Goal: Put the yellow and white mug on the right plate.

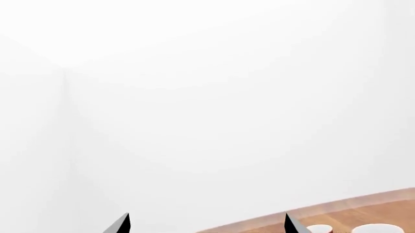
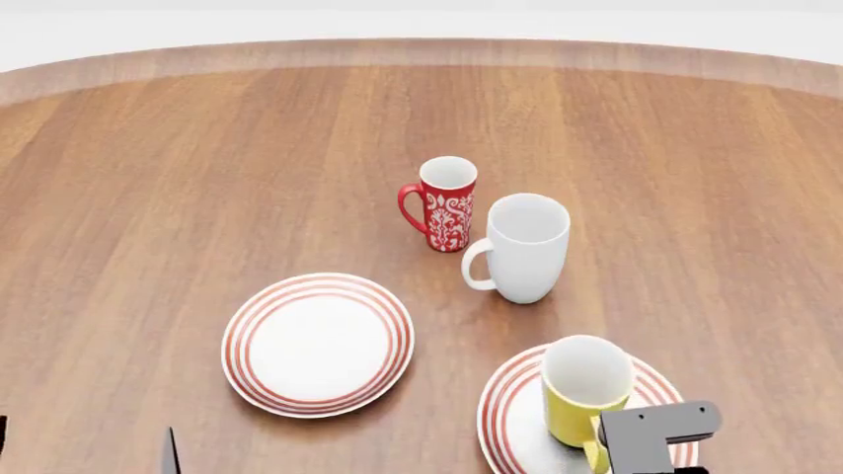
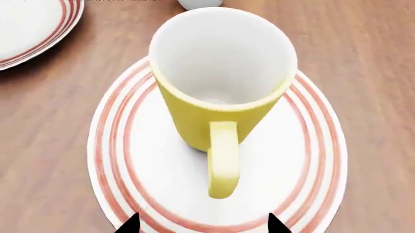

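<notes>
Left wrist view — left gripper (image 1: 206, 224): two dark fingertips are showing well apart with nothing between them; it is pointing out past the table edge (image 1: 311, 217) toward a blank white wall. Two white rims are peeking in just beyond one fingertip, too cropped to name.

Head view — yellow and white mug (image 2: 583, 389): it is standing upright on the right plate (image 2: 516, 395), directly ahead of the right gripper (image 2: 654, 434), whose grey body is sitting just behind the handle side. Whether it is touching the mug cannot be told here.
Head view — other items: a second ringed plate (image 2: 318, 342), a tall white mug (image 2: 523, 247) and a red patterned mug (image 2: 445, 203) are lying farther out, well clear of the gripper.

Right wrist view — right gripper (image 3: 202, 224): its tips are spread wide, one on either side of the yellow handle (image 3: 223, 160), and are gripping nothing; the handle's end is hanging just ahead of them.
Right wrist view — mug: it is resting inside the plate's red rings, toward the far side.

Step in hand: release, judged from the parted fingers and the seated mug.
Next move: it is calling for a straight pull back from the handle without brushing it.
</notes>
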Motion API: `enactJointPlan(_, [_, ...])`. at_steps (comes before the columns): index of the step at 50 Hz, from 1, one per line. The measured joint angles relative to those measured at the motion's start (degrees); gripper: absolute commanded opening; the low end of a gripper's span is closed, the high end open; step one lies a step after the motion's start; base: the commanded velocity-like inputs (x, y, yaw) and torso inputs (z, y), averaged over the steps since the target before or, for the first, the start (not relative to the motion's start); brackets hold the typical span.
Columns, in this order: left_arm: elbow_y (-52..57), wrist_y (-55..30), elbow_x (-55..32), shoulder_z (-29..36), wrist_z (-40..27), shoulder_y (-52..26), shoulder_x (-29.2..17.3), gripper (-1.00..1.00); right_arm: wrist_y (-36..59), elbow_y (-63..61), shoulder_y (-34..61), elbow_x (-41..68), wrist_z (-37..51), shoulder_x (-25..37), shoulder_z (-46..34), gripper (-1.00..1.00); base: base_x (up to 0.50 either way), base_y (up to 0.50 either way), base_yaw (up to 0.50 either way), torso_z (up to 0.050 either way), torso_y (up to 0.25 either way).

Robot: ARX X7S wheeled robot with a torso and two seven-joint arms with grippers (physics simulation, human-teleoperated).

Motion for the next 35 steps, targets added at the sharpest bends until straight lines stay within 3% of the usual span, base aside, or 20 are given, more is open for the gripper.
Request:
enactJointPlan(19, [-6.08, 5.03, 0.7, 1.18, -1.96, -1.07, 0.36, 1.0, 5.1, -24.52, -12.38, 5.18, 6.07, 3.31, 4.63, 1.0, 0.0, 0.0, 0.0, 0.0, 0.0])
enactJointPlan(28, [-8.39, 6.72, 0.2, 1.76, -2.31, -1.61, 0.52, 1.0, -0.5, -35.91, -21.44, 4.16, 12.01, 2.7, 7.81, 1.0, 0.0, 0.0, 0.0, 0.0, 0.0])
enactJointPlan(35, [-7.71, 5.73, -1.17, 1.55, -1.92, -1.5, 0.09, 1.0, -12.83, -39.89, -27.89, -1.75, 17.13, 0.87, 9.19, 1.0, 0.0, 0.0, 0.0, 0.0, 0.0])
